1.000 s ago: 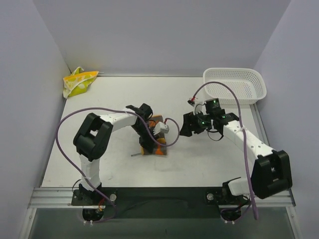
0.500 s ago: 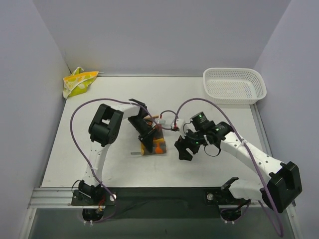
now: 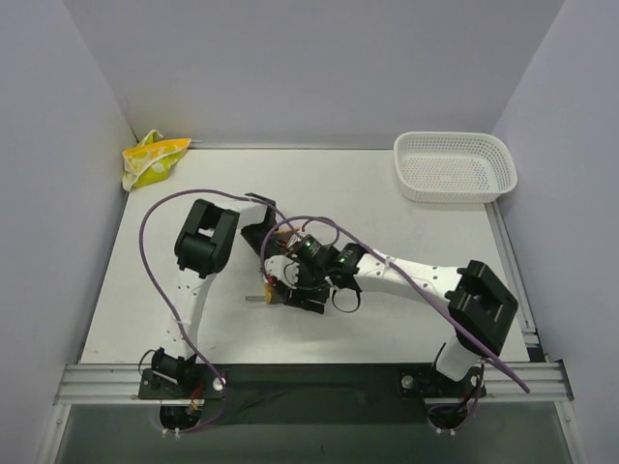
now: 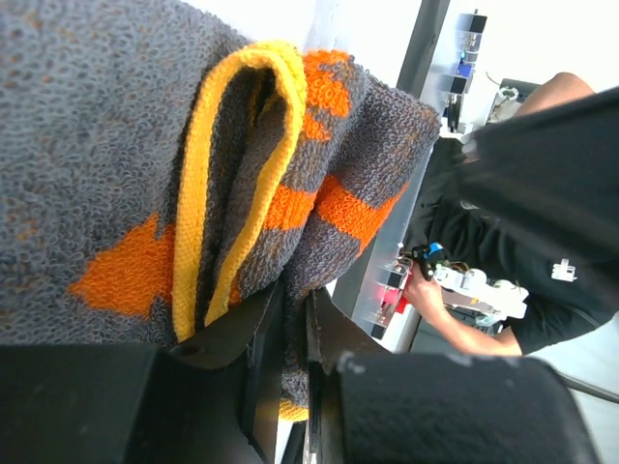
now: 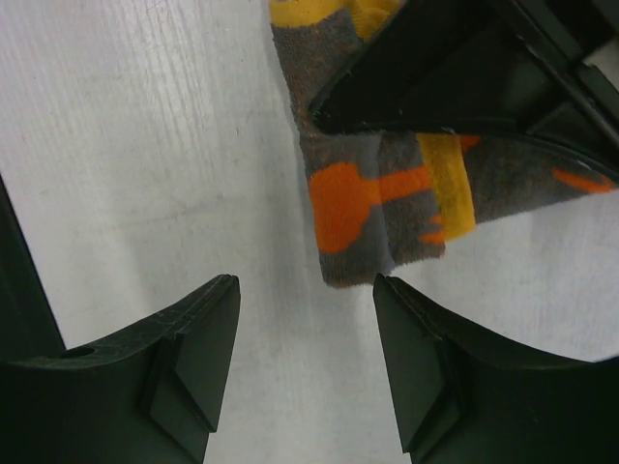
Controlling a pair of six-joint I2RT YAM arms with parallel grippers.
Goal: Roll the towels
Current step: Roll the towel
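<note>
The table (image 3: pixel 338 184) holds orange towel (image 5: pixel 358 213), yellow towel (image 3: pixel 153 159), basket (image 3: pixel 455 166).

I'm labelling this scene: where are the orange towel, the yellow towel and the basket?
orange towel (image 5: pixel 353 208), right wrist view, orange patch.
yellow towel (image 3: pixel 153 160), top external view, its middle.
basket (image 3: pixel 455 194), top external view, near wall.

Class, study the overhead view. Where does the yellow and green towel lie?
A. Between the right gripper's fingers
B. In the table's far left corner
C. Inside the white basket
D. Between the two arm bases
B: the yellow and green towel lies bunched in the far left corner of the table, well apart from the white basket at the far right.
</note>
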